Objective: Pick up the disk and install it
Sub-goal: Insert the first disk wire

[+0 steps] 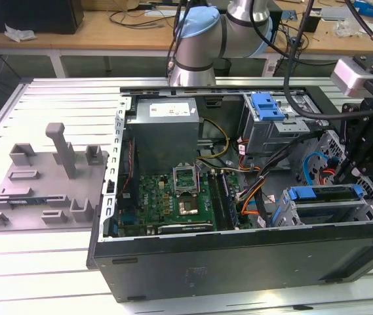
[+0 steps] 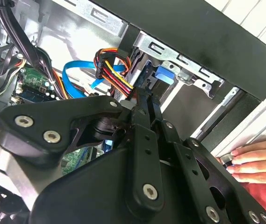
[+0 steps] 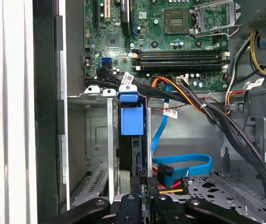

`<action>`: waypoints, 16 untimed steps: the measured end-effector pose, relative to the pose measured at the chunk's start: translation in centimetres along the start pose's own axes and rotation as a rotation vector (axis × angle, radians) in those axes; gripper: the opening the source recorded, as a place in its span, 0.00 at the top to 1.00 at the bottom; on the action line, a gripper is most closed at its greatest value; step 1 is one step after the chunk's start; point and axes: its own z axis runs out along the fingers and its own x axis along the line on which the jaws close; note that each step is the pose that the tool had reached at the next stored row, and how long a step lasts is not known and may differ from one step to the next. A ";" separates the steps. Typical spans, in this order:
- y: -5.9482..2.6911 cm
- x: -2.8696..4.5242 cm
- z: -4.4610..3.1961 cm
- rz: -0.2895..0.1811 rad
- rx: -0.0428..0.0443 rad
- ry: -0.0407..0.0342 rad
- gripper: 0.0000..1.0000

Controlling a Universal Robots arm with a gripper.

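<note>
- looking first at the black metal claw [image 3: 141, 181]: its two thin fingers [image 3: 136, 186] are drawn close together. their tips meet the near end of the disk. i cannot tell if they nip a bit of it or only press on it.
- the disk [image 3: 132, 140] is a flat silver metal drive in a blue plastic frame. it stands on its edge in a slot of the grey metal cage [image 3: 95, 98]. the cage sits at the exterior view's right end of the big black computer case [image 1: 238, 262]. the disk looks most of the way in.
- i think the disk is hard and stiff, and a bit heavy for its size. its metal sides look smooth, so it could slip, and a knock could hurt it. the ends of the blue frame look like the best spots to hold or push.
- just beside the cage lie a flat blue ribbon cable [image 3: 189, 163] and bendy orange, red and black wires [image 3: 184, 93].
- further off sits the flat green board [image 3: 170, 42], bumpy with little parts.
- a person's hand [image 2: 252, 161] lies just outside the case wall.
</note>
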 end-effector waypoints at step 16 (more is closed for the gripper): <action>-0.01 0.50 0.20 0.000 0.0000 -0.0139 0.84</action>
